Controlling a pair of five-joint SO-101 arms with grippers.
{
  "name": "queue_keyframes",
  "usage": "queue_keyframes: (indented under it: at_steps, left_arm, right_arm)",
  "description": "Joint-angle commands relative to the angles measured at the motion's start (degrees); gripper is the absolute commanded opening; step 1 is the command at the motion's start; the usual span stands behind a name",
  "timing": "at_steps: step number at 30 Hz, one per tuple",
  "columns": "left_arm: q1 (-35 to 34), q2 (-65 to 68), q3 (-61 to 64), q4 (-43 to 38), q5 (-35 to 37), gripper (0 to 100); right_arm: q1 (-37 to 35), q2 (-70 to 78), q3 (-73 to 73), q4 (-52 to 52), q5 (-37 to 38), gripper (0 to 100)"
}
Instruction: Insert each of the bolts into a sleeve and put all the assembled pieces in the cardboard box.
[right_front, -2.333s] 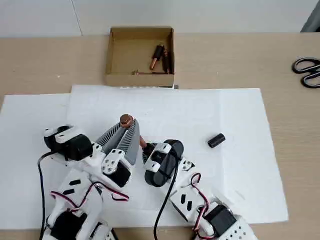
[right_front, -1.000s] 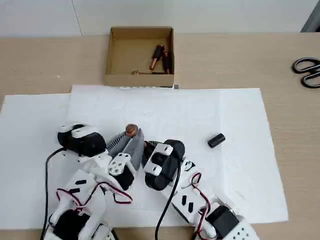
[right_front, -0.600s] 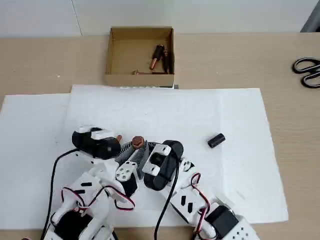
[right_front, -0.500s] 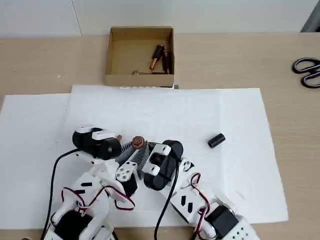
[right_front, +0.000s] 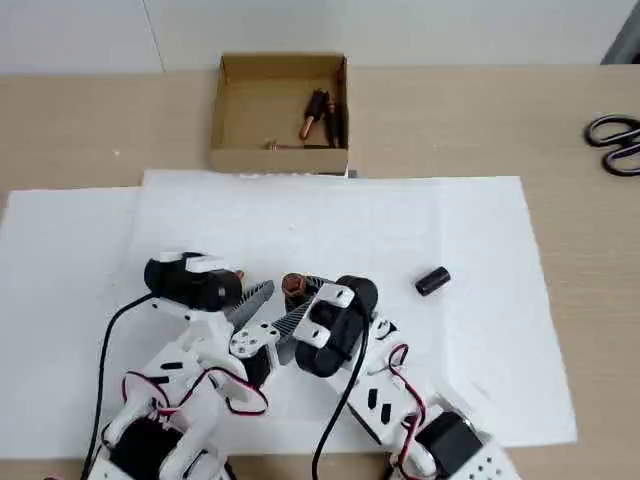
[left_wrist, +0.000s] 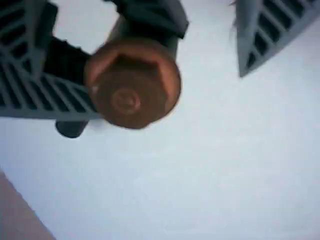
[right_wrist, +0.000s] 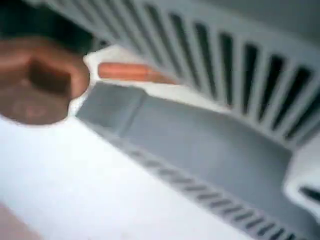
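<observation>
A copper bolt (right_front: 293, 285) stands head up between the two arms on the white sheet. In the left wrist view its hexagonal head (left_wrist: 132, 82) sits on a black sleeve (left_wrist: 150, 17). My left gripper (right_front: 288, 297) is open, its grey fingers (left_wrist: 270, 35) spread wide either side of the bolt without touching it. My right gripper (right_wrist: 92, 82) is shut on the bolt and sleeve, with the black sleeve at its ribbed fingertips (right_wrist: 225, 75). A loose black sleeve (right_front: 432, 281) lies to the right on the sheet. The cardboard box (right_front: 225, 110) holds assembled pieces (right_front: 322, 112).
A white paper sheet (right_front: 450, 220) covers the working area of the wooden table. Scissors (right_front: 615, 142) lie at the far right edge. The box stands just beyond the sheet's far edge, at centre left.
My left gripper carried the bolt down and right to the right gripper, then opened and let go of it. The bolt now stands held at the right gripper.
</observation>
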Motion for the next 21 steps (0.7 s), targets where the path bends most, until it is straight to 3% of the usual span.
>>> queue_keyframes:
  at_steps: [1, 5, 9, 16, 21]
  left_arm:
    - [0.7, -0.2, -4.4, 0.2, -0.4, 27]
    - [0.5, 0.1, -9.5, 0.4, -0.4, 27]
    - [-4.0, 0.1, -13.3, 0.3, -3.2, 26]
    - [-13.7, -0.2, -14.4, 0.4, -6.9, 0]
    - [-17.6, -0.2, -11.1, 0.4, -6.8, 1]
  right_arm:
    - [0.0, -1.0, -3.4, -1.3, 0.5, 0.3]
    - [0.0, -1.0, -2.0, -1.3, 0.5, 0.3]
    - [0.0, -1.0, -0.5, -1.4, 0.5, 0.3]
    - [0.0, -1.0, 1.2, -1.6, 0.4, 0.3]
    - [4.0, -1.0, 2.9, -1.6, 0.1, 0.3]
